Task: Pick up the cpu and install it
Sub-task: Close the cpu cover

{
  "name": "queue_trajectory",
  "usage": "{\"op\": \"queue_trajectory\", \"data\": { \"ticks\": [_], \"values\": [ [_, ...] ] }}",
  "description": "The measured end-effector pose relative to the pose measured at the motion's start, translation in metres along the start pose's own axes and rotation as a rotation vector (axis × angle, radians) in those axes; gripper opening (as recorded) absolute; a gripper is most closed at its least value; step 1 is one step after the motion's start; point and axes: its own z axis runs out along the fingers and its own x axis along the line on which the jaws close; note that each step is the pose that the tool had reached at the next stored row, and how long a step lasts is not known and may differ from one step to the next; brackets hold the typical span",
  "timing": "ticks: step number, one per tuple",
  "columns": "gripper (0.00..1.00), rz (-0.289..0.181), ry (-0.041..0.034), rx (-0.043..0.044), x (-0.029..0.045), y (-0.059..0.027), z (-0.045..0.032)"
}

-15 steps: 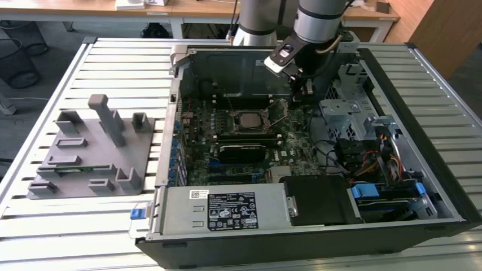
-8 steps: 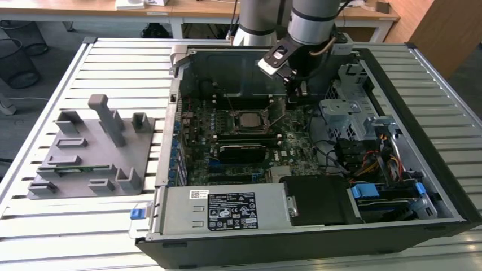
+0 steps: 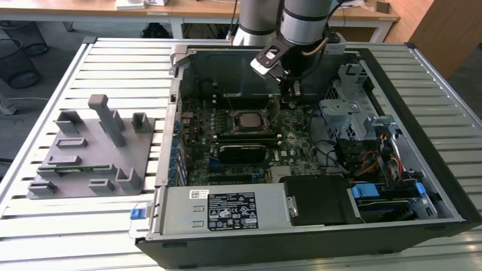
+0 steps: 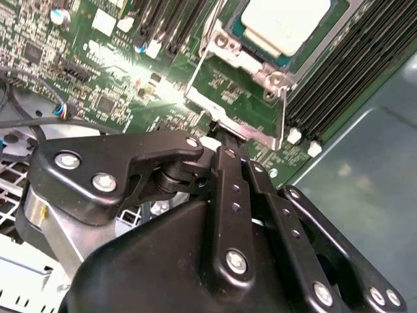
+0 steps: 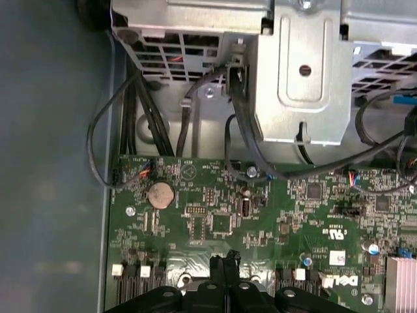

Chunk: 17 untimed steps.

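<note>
Now hovering low over the board (image 5: pixel 215 195), tool (image 4: pixel 218 130) closed on nothing — cpu (image 4: pixel 287 23) lying flat in the socket (image 4: pixel 257 72), just beside it, off toward the exterior view's left.

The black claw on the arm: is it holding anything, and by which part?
Nothing: the black gripper is shut empty; the silver-topped square cpu lies in the metal-framed socket.

Inventory, by count:
- robot arm (image 3: pixel 303 22): 1
- gripper (image 5: pixel 225 262): 1
- open computer case (image 3: pixel 301 241): 1
- motherboard (image 5: pixel 280 218): 1
- cpu (image 3: pixel 247 119): 1
- coin-cell battery (image 5: pixel 160 194): 1
- power supply unit (image 3: pixel 226 209): 1
- grey fixture plate (image 3: pixel 139 145) with upright blocks: 1
- slatted metal table (image 3: pixel 113 62): 1
</note>
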Motion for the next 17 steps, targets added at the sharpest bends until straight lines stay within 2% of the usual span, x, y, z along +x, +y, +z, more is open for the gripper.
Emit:
{"op": "queue_trajectory", "data": {
  "ticks": [17],
  "values": [
    [0.11,0.0,-0.0003,0.0,0.0018,-0.0294,0.0]
  ]
}}
